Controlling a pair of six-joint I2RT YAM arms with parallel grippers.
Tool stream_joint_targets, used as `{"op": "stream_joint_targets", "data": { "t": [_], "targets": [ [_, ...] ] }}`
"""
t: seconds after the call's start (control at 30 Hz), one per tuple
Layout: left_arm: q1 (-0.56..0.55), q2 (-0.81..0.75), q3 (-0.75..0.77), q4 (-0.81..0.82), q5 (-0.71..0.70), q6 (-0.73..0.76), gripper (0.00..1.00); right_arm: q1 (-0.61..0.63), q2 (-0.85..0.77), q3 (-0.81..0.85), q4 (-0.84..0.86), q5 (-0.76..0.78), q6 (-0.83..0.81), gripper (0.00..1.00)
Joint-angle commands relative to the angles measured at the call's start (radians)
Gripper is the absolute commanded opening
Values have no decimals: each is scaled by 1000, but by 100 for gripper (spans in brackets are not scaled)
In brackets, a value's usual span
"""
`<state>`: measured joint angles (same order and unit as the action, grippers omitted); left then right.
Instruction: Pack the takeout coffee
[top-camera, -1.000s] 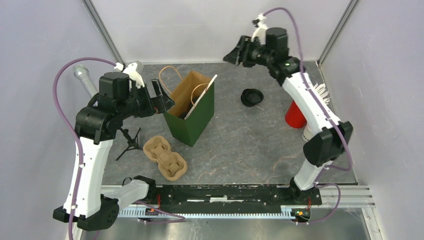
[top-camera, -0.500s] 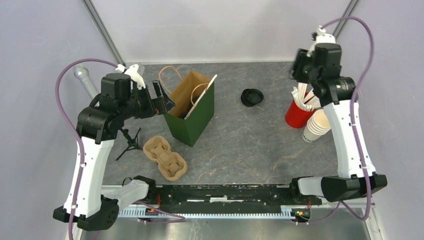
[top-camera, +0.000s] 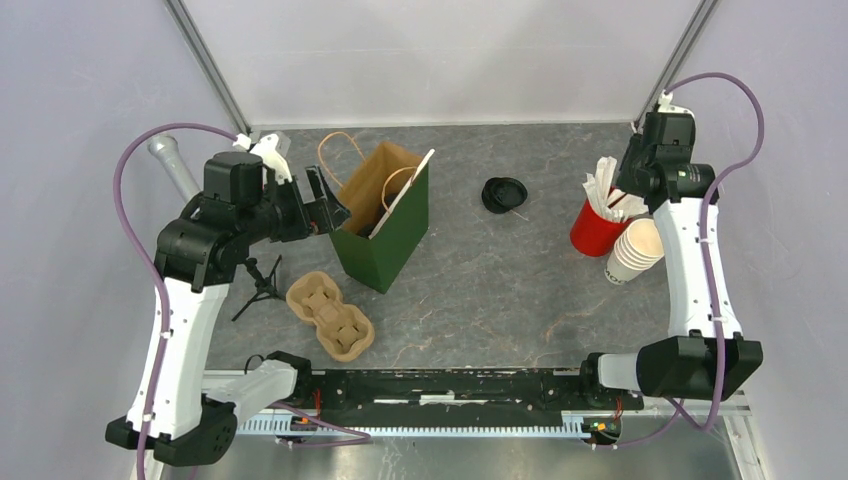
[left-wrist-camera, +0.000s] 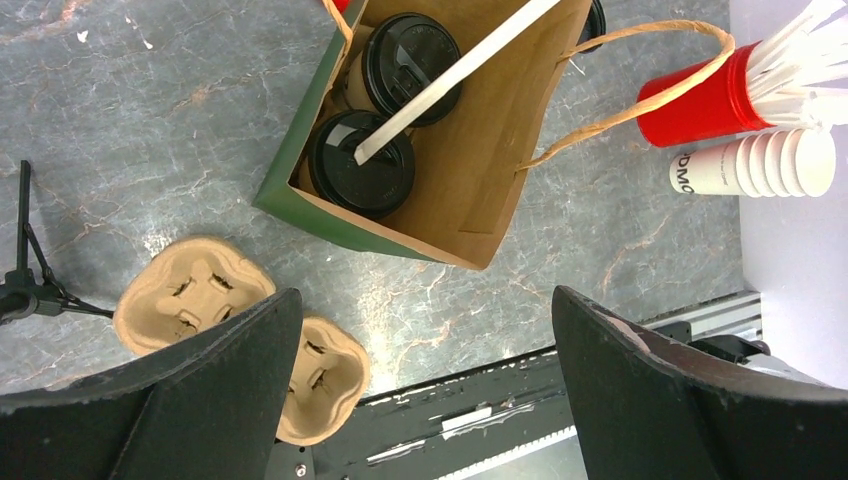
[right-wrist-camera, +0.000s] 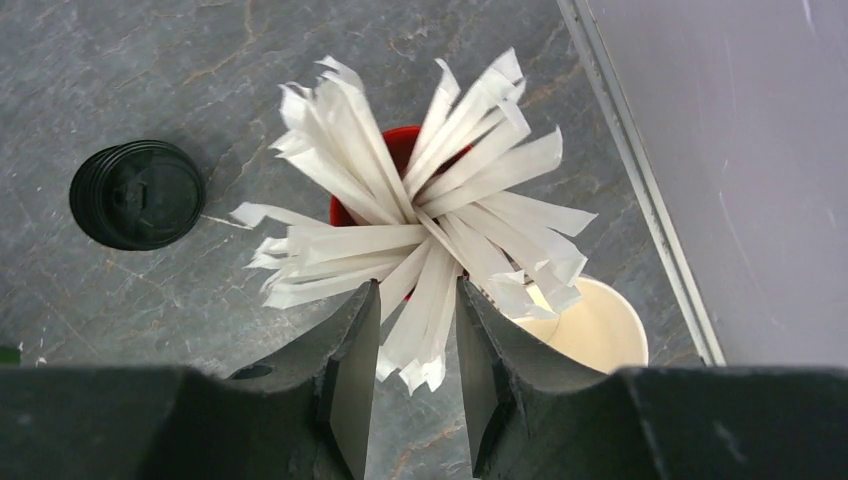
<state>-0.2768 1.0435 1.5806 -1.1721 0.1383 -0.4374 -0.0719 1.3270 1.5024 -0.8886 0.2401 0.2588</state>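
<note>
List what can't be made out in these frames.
- Top view: the bag walls hide the lidded cups; only the left wrist view shows them.
- Right wrist view: whether the right tool grips the white sticks; they cover the contact.
- Left wrist view: print on the cup stack curves out of sight.

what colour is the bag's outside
Dark green; the bag shows best in the top external view.
</note>
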Motion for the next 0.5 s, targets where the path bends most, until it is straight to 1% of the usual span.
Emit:
{"op": "stream_joint_targets", "data": {
  "t": [0.0, 0.07, 0.27, 0.37, 0.47],
  "targets": [
    [-1, -25, -6, 37, 37, -2, 100, -25, -46, -51, 50, 44, 92, 42],
    [-1, -36, -15, 35, 41, -3, 100, -26, -74, -76, 19, 91, 114, 46],
    [-1, -53, -43, 39, 33, 2, 100, -28, -160, -101, -32, 144, 134, 45],
    [-1, -49, -59, 52, 44, 6, 100, -30, -174, -141, -9, 135, 151, 45],
    [-1, -42, -62, 60, 51, 5, 100, -31, -188, -194, 82, 72, 149, 41]
  ]
}}
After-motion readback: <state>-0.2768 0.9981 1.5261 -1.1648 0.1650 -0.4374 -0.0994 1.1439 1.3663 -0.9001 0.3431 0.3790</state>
